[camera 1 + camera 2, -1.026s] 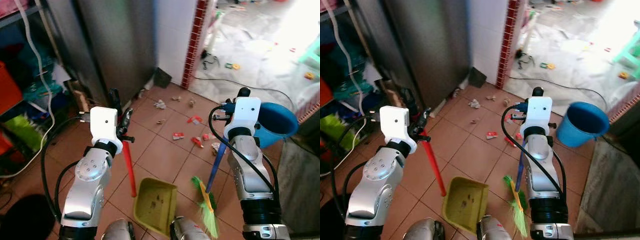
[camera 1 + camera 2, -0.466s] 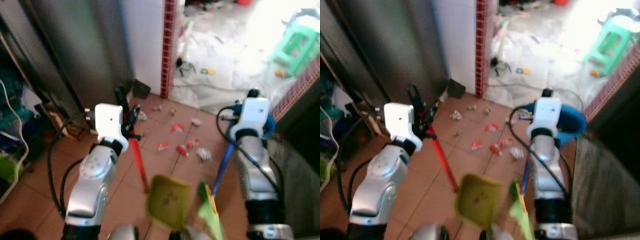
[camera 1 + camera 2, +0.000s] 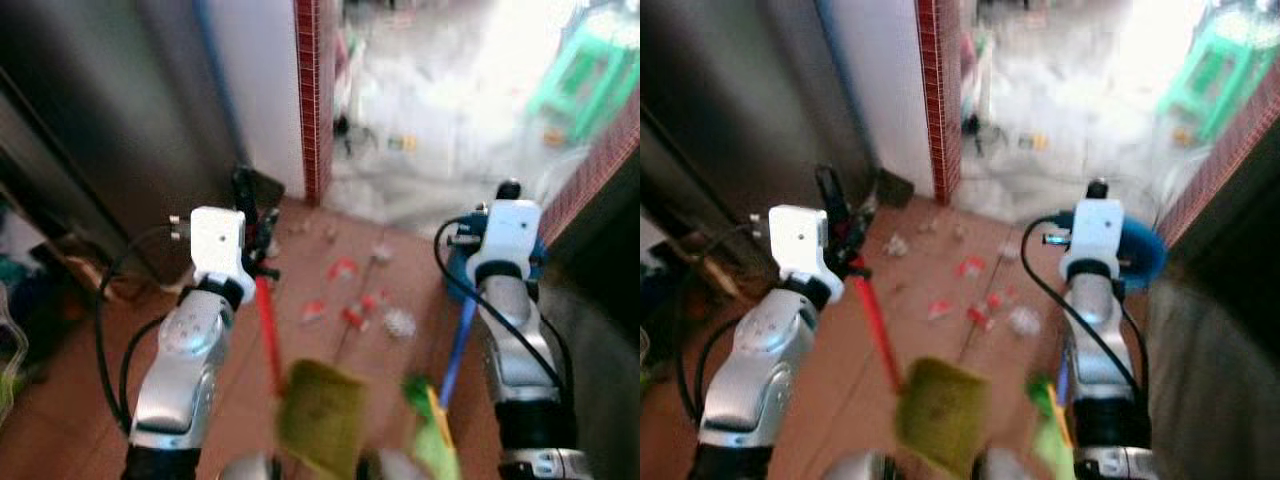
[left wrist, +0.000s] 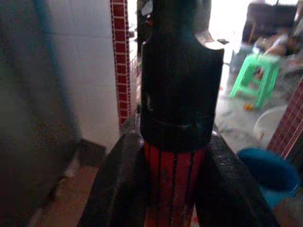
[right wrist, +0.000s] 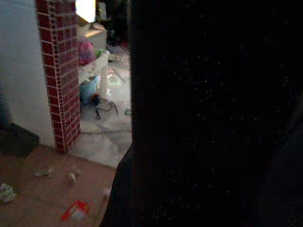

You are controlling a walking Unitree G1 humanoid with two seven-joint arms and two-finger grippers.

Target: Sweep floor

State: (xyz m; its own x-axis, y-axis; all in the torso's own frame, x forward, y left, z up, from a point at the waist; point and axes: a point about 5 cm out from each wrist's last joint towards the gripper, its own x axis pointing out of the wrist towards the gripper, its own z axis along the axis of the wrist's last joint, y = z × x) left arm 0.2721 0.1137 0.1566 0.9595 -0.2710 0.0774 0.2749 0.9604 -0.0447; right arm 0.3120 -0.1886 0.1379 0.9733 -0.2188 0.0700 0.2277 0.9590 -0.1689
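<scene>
The left wrist view is showing the left gripper (image 4: 173, 165) clamping the dustpan's red handle (image 4: 173, 187), while the right gripper (image 3: 497, 205) is gripping the blue broom (image 3: 459, 338) above the littered floor (image 3: 320, 330).

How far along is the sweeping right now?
Tools are in hand, the sweeping itself looks undone. The left end effector is shut on the red handle of the olive-green plastic dustpan; the right arm carries the blue-handled broom with green bristles. The red and white paper scraps lie scattered on the terracotta tile floor, none visibly in the blurred pan.
</scene>
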